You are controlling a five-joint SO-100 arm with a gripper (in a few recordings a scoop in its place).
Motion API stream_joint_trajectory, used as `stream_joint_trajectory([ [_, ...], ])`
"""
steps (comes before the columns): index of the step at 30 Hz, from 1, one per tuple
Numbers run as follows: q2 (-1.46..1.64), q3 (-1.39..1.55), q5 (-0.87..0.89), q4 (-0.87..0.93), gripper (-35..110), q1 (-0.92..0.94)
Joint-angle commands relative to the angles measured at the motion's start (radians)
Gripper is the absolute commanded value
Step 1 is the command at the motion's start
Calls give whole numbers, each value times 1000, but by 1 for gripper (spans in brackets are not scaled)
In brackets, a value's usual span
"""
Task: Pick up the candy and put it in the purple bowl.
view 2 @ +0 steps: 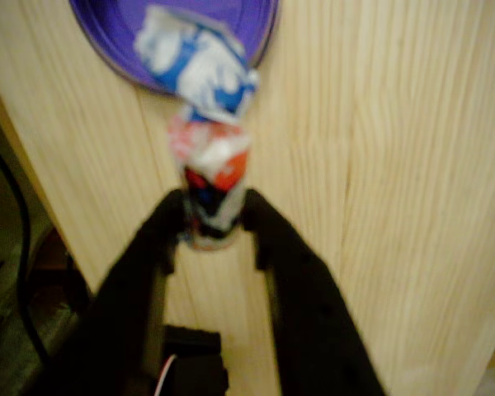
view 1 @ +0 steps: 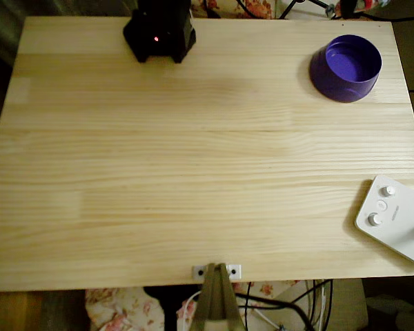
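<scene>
In the wrist view my gripper (view 2: 213, 221) is shut on the candy (view 2: 208, 157), pinching its lower end between the two black fingers (view 2: 161, 235). The candy is a crumpled white wrapper with blue and red marks, and its upper twisted end reaches over the near rim of the purple bowl (view 2: 107, 33) at the top of the picture. How high the candy hangs cannot be told. In the overhead view the purple bowl (view 1: 346, 67) stands upright at the table's far right corner, its inside showing nothing.
The black arm body (view 1: 159, 31) with a red light sits at the far edge of the wooden table (view 1: 193, 158). A white device with buttons (view 1: 393, 217) lies at the near right edge. In the wrist view the table edge (view 2: 33, 165) runs close on the left, with a cable (view 2: 16, 239) beyond.
</scene>
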Motion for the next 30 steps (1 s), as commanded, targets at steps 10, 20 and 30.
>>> stream_joint_trajectory([
  [10, -201, -304, -43, -37, 6, -25],
  [20, -288, -350, -34, -77, 6, -72],
  [30, -394, -494, -32, -60, 6, -97],
])
